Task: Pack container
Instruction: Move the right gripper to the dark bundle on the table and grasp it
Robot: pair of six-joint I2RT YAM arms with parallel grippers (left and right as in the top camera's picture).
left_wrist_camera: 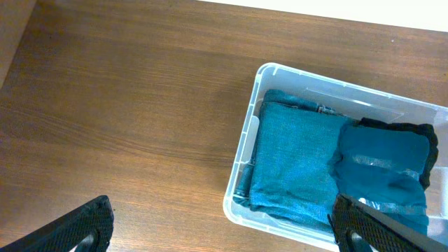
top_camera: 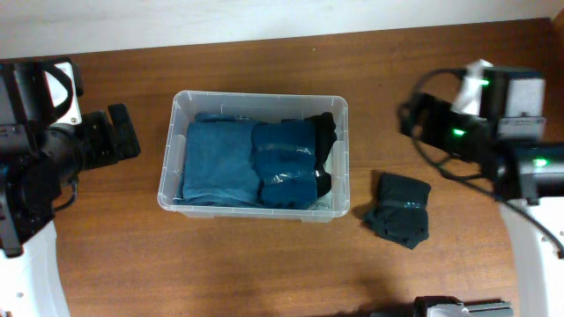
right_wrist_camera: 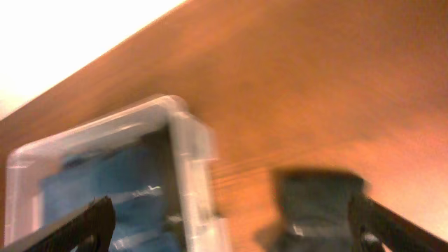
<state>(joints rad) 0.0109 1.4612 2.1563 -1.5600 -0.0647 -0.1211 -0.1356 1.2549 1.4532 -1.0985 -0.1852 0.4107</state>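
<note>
On my overhead feed the left pincer sits off at 9 o'clock from the container. Its wrist camera shows the two black fingers spread wide apart with nothing between them, above the bare table. The container stands near the middle of the table, clear-walled and uncovered. Inside it, a folded blue cloth fills the left half and a second blue piece lies just beside it. A black garment is tucked along the right wall. At about 4 o'clock from the container, apart from its wall, a dark folded bundle lies on the table. The right pincer is out at 3 o'clock. Its view is blurred, but I can see its fingers spread wide and holding nothing, above the bundle and the container's corner.
</note>
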